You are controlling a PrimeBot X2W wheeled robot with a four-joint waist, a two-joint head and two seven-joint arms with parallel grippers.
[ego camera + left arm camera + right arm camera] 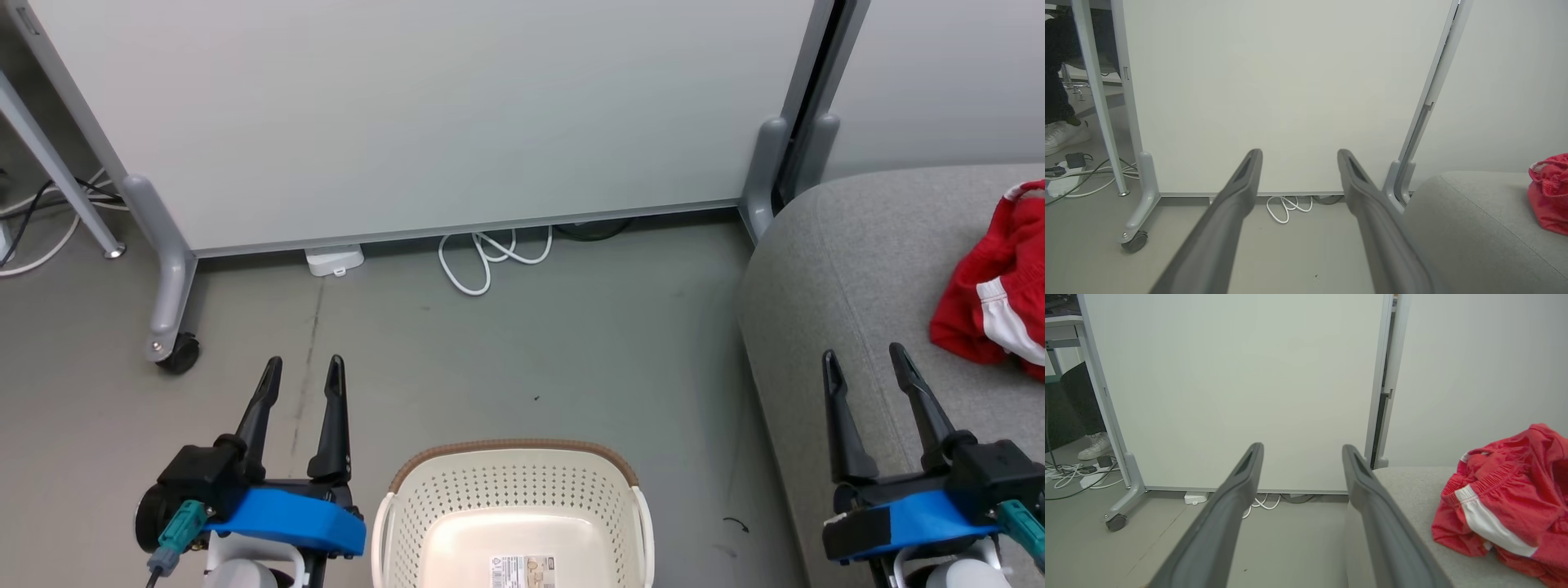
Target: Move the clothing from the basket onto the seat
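Note:
Red clothing with white trim (996,286) lies bunched on the grey sofa seat (849,269) at the right; the same clothing (1506,502) fills the right of the right wrist view, and a red edge of the clothing (1551,194) shows on the seat (1474,228) in the left wrist view. The cream basket (457,498) stands on the floor at bottom centre, with only a label sticker on its bottom. My left gripper (300,367) is open over the floor, left of the basket. My right gripper (864,358) is open above the seat's front edge, left of the clothing.
A white partition panel on wheeled grey feet (171,327) stands ahead, with a looped white cable (482,261) and a white adapter (335,261) at its base. A person's white shoe (1094,447) and a power strip (1061,179) lie far left.

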